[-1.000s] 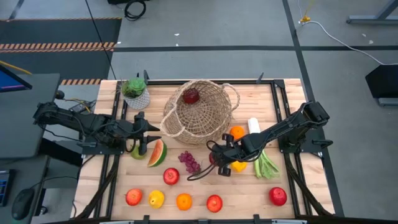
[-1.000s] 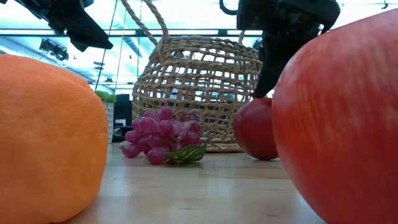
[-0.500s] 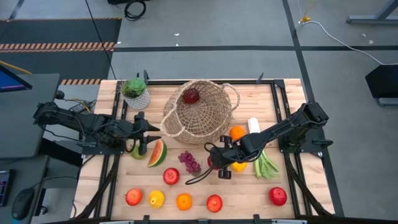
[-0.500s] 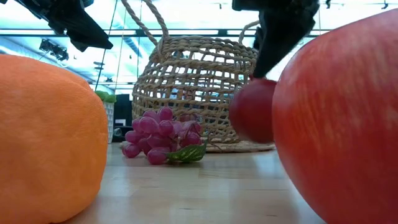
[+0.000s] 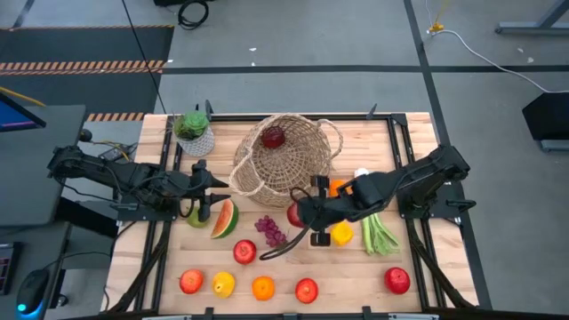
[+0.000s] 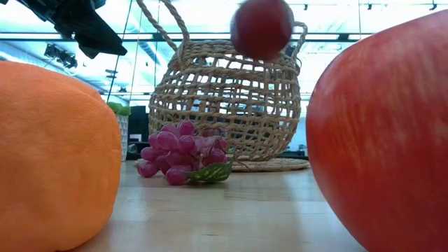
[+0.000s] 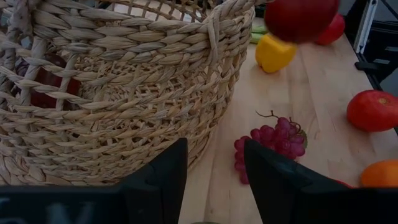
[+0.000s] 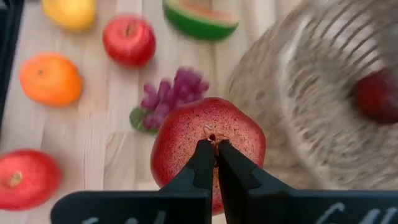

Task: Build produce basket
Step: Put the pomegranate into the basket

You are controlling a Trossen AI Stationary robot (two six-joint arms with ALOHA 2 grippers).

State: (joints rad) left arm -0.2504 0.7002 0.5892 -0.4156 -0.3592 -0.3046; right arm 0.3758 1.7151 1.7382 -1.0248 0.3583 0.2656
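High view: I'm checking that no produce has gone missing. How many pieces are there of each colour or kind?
Red round fruits: 6
Oranges: 2
Yellow pieces: 2
Green pear: 1
Watermelon slice: 1
Grapes: 1
Leek: 1
Total: 14

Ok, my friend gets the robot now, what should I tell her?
Right gripper: shut on the stem of a dark red fruit, lifted beside the basket.
Left gripper: open, empty, waiting at the basket's other side.
Done: one red fruit lies in the basket.
Left: grapes, watermelon slice, leek and the other fruits lie on the table.
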